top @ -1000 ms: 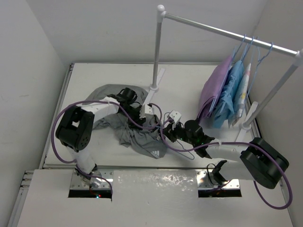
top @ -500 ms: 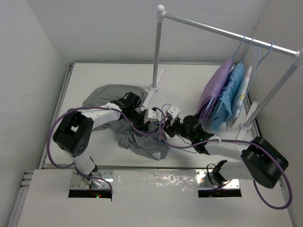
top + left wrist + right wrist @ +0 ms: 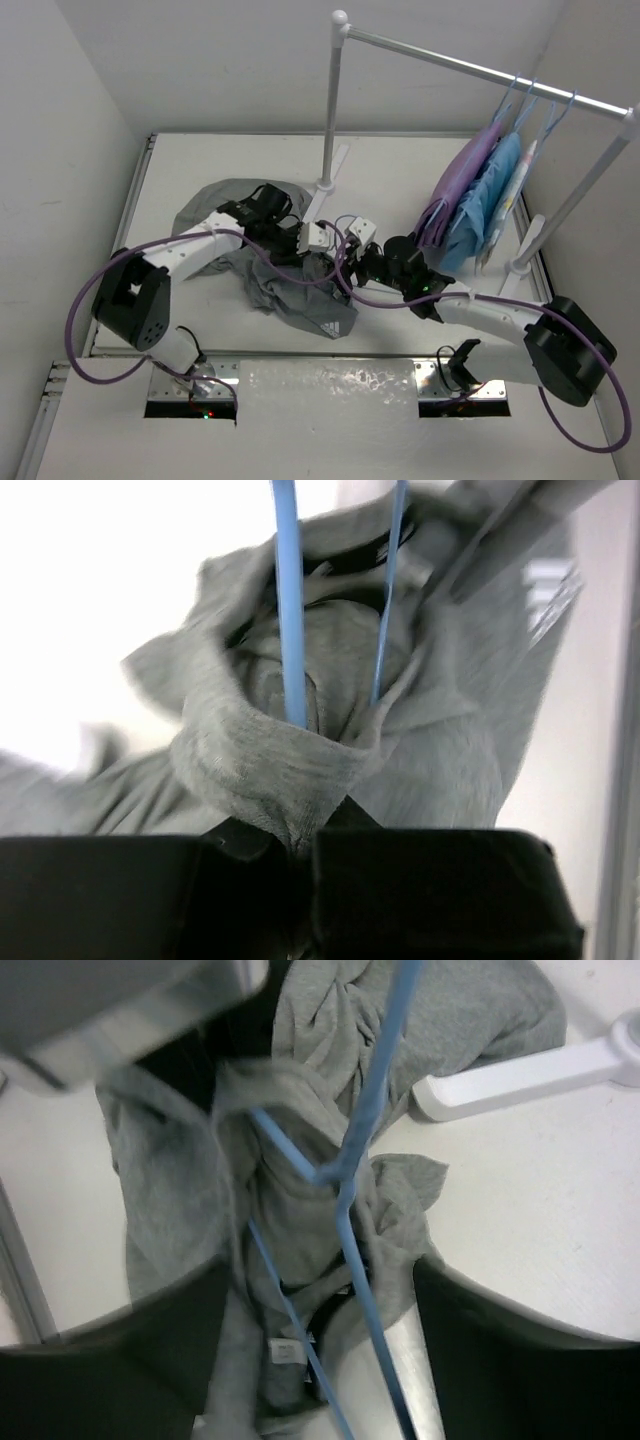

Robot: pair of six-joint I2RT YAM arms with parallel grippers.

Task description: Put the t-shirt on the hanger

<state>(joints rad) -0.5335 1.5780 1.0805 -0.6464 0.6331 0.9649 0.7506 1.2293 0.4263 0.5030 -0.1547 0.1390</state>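
Observation:
The grey t-shirt [image 3: 285, 290] lies crumpled on the table, its white logo [image 3: 338, 325] facing the near edge. My left gripper [image 3: 306, 240] is shut on a fold of the shirt's collar [image 3: 290, 780]. Two light-blue wires of the hanger [image 3: 289, 610] run down into the neck opening just beyond that grip. My right gripper [image 3: 320, 1360] stands open over the shirt, and the hanger's wire [image 3: 352, 1230] passes between its fingers without being pinched. In the top view the hanger is partly hidden by the two grippers and the cloth.
A white clothes rack stands behind, its post [image 3: 330, 110] and foot [image 3: 520, 1075] close beside the shirt. Purple and light-blue garments [image 3: 470, 200] hang on blue hangers from the rail at the right. White walls enclose the table.
My left gripper has shut on the shirt's collar. My right gripper has opened and let go of the hanger. Both wrists have risen slightly over the shirt.

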